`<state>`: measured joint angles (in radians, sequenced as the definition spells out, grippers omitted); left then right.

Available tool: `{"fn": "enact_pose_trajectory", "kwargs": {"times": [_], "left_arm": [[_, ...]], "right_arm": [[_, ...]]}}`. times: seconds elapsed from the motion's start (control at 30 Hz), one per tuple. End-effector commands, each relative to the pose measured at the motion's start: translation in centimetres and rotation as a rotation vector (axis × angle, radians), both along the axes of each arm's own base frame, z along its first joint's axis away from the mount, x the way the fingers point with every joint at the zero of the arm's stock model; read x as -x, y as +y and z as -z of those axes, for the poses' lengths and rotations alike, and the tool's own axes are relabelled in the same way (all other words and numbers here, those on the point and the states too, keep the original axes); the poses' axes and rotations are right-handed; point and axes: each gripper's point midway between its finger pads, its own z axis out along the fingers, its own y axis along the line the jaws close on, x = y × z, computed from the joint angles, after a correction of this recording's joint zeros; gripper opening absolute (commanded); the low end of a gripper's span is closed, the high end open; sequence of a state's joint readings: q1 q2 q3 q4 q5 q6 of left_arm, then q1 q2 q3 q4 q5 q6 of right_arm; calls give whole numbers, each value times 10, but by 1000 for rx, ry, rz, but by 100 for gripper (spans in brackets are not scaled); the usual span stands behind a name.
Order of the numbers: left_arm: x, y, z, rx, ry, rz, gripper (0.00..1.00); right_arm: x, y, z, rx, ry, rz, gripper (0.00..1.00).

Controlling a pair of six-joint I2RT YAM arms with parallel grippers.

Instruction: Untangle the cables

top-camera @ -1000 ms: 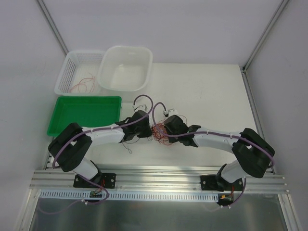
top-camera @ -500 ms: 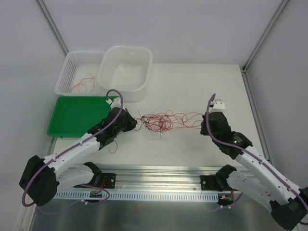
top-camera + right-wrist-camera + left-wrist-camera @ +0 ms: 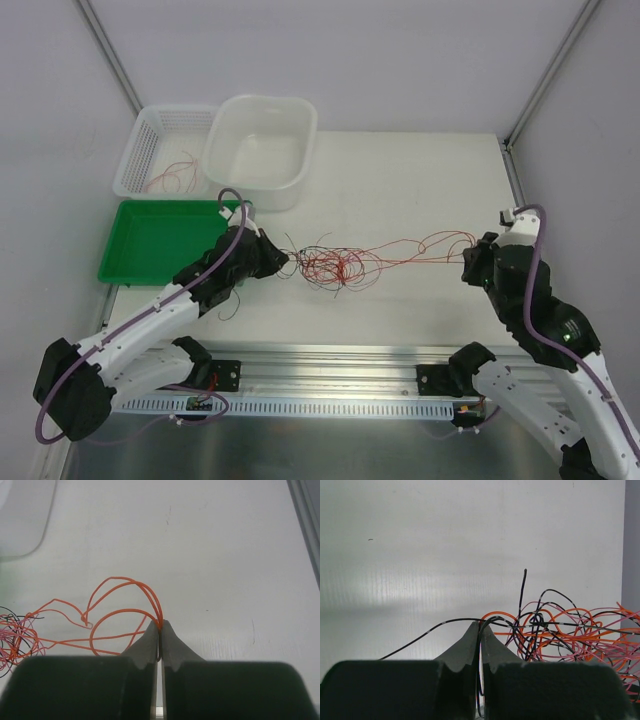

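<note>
Cables point(image 3: 335, 265) stretch between left tool point(image 3: 284, 259) and right tool point(image 3: 468, 262), both pinched onto strands, arms spread wide.

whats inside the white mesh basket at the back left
A few loose red wires lie on the floor of the basket. Its right corner is hidden by the white tub.

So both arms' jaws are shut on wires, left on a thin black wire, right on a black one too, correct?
No: the right wrist view shows the right jaws shut on thin orange wire loops, not black. The rest stands.
</note>
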<state>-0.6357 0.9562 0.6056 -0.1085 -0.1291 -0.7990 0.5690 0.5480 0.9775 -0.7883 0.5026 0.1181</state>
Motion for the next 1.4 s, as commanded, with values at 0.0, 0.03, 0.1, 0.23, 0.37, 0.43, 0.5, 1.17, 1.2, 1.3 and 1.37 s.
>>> {"fn": "enact_pose_trajectory", "kwargs": {"times": [0.0, 0.03, 0.1, 0.23, 0.37, 0.43, 0.5, 1.17, 1.2, 1.3, 1.37], "left_arm": [[1, 25, 34, -146, 89, -64, 0], [2, 25, 42, -161, 115, -58, 0], [9, 19, 63, -178, 195, -25, 0], [21, -13, 69, -214, 201, 87, 0], [29, -52, 52, -246, 113, 253, 0], [33, -68, 50, -212, 115, 322, 0], [35, -78, 48, -188, 95, 366, 0], [58, -94, 49, -104, 99, 410, 0], [58, -94, 49, -101, 99, 410, 0], [60, -93, 51, -100, 102, 408, 0], [57, -95, 47, -85, 82, 402, 0]], "right_arm": [[14, -49, -44, 80, -105, 166, 1], [14, -45, -48, 71, -113, 148, 1], [9, -25, -51, 44, -92, 53, 2], [1, 15, -1, 54, 106, -107, 40], [10, 63, 57, -9, 249, -341, 60], [17, 95, 61, -68, 240, -513, 66], [21, 115, 71, -75, 252, -606, 69], [-1, 263, 152, 14, 321, -1046, 70], [-2, 266, 157, 16, 323, -1049, 70], [-4, 276, 176, 10, 337, -1080, 68], [-3, 284, 189, -1, 351, -1111, 67]]}}
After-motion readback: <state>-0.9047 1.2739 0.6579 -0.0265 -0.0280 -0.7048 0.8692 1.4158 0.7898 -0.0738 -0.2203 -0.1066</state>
